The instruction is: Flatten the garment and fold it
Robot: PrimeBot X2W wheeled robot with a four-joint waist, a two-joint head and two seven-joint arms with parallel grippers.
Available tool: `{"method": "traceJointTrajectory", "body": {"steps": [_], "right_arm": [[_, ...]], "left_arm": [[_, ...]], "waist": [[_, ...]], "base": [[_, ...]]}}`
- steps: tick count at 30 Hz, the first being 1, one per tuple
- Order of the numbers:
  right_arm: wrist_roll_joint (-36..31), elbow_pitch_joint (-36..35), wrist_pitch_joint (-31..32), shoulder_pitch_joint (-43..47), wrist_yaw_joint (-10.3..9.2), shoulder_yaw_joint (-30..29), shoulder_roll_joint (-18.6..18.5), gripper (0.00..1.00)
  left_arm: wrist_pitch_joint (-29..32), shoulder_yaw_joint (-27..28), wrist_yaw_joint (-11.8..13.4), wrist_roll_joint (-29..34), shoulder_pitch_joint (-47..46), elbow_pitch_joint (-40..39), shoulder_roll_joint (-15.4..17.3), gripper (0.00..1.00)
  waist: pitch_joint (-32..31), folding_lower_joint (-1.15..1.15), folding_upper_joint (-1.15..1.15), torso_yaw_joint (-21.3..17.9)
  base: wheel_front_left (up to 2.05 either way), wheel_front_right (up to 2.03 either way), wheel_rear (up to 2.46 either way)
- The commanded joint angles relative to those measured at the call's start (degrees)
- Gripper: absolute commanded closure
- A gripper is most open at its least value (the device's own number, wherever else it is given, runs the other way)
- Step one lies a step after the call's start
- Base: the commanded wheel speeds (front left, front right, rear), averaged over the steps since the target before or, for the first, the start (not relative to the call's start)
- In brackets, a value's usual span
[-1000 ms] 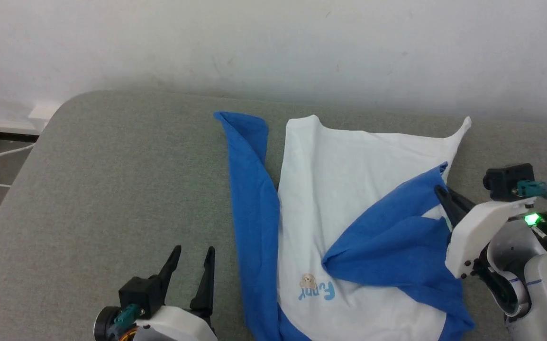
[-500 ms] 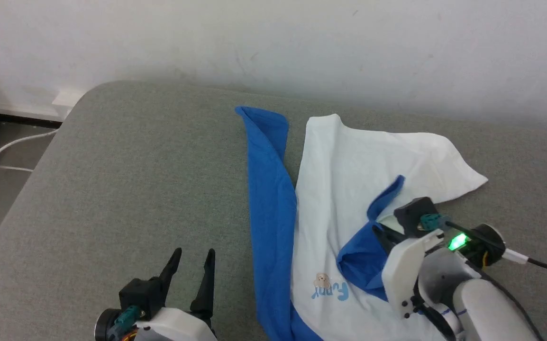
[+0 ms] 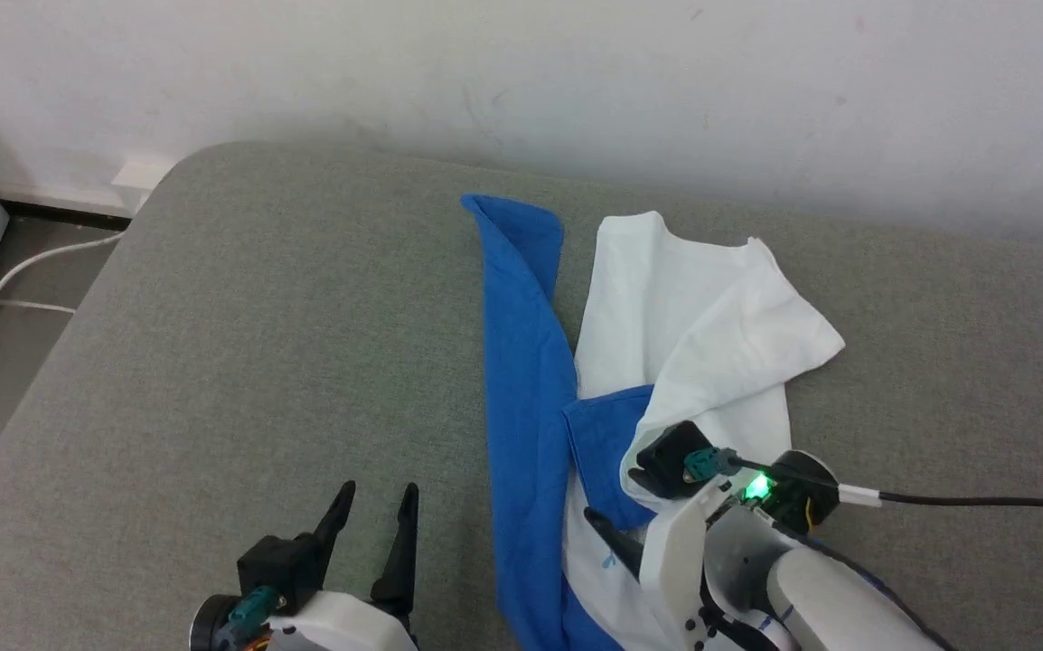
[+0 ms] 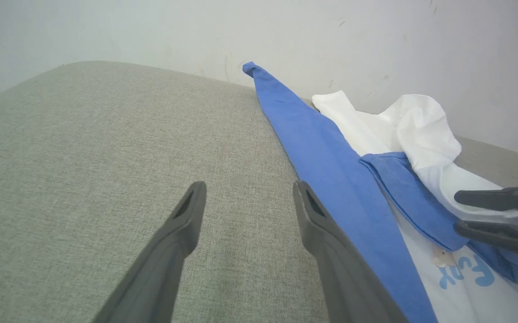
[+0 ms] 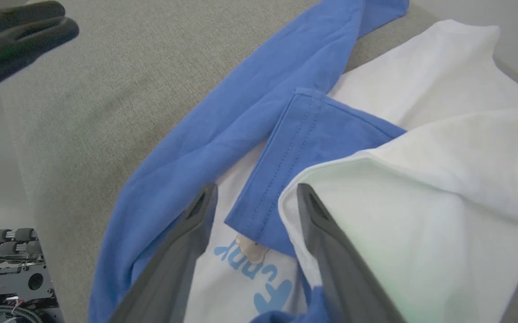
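Reading left to right: left pincer [image 3: 378,495] hangs over bare grey surface [image 3: 241,344], fingers apart, nothing between them. Just to its right starts the garment [image 3: 648,298], lying crumpled on the surface's right half, long axis running from the near edge toward the wall. Its left edge is one long blue sleeve [image 3: 521,362] stretched along that axis. Next over, the other blue cuff [image 5: 295,148] lies doubled across the chest, with a white flap [image 3: 756,334] folded over onto it. Right pincer [image 5: 255,190] sits directly above that overlap, fingers apart, clamping nothing; the cuff edge lies straight ahead between them. So the right arm is the nearer one, by my read; the left would have to cross the long sleeve to reach anything. Hard to see: bear print [image 5: 252,251] half under the cuff, lettering cut short. Garment's near end runs off the bottom of the head view behind the right arm. Whatever's under the white flap is hidden.
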Motion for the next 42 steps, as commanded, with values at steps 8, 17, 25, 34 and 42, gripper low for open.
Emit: {"method": "traceJointTrajectory", "body": {"steps": [8,17,25,34,42], "right_arm": [[3.7,-0.7,-5.1,-1.7,-0.12,-5.3,-3.9,0.0],[0.9,-5.5,-14.7,2.6,-0.12,-23.1,-4.9,0.0],[-1.9,-10.6,-20.8,10.6,-0.12,-34.5,-0.9,0.0],[-2.5,-13.3,-18.9,14.9,-0.12,-38.2,3.5,0.0],[-2.7,-9.7,-5.1,3.6,-0.12,-34.8,0.2,0.0]], "left_arm": [[-0.3,0.9,0.1,-0.3,-0.4,-0.9,0.0,0.0],[-0.3,3.3,0.2,-0.6,0.0,-7.1,-0.3,0.0],[-0.3,5.2,0.0,0.5,0.6,-12.5,-0.8,0.0],[-0.3,5.9,-0.1,1.8,1.1,-16.5,-1.1,0.0],[-0.3,3.6,-0.7,2.3,-1.6,-16.1,-1.2,0.0]], "waist": [[-1.0,0.0,0.0,-2.0],[-2.1,0.0,0.0,-5.5],[-1.4,0.0,0.0,-8.0],[0.4,0.0,0.0,-9.4],[6.8,0.0,0.0,-6.9]], "base": [[0.0,0.0,0.0],[0.0,0.0,0.0],[0.0,0.0,0.0],[0.0,0.0,0.0],[0.0,0.0,0.0]]}}
